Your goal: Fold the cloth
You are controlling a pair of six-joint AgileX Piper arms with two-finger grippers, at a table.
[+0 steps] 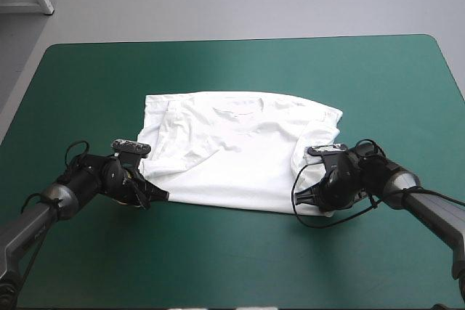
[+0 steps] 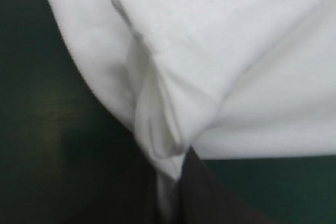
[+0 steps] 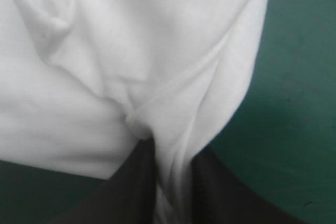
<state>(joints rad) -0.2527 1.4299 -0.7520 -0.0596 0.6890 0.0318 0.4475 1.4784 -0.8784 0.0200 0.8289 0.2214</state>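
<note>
The white T-shirt (image 1: 240, 150) lies spread on the teal-green cover, folded over so its near edge runs between both arms. My left gripper (image 1: 151, 192) sits low at the shirt's near left corner, shut on the T-shirt. In the left wrist view a pinched fold of the T-shirt (image 2: 163, 145) runs down between the black fingers (image 2: 210, 198). My right gripper (image 1: 311, 195) is at the near right corner, closing on the T-shirt. In the right wrist view a gathered pleat of the T-shirt (image 3: 168, 156) passes between its fingers (image 3: 126, 192).
Bare teal-green cover (image 1: 232, 266) stretches in front of the shirt toward the near edge, and more lies beyond it toward the far edge (image 1: 240, 63). A black cable loops in the air by the right wrist (image 1: 320, 219).
</note>
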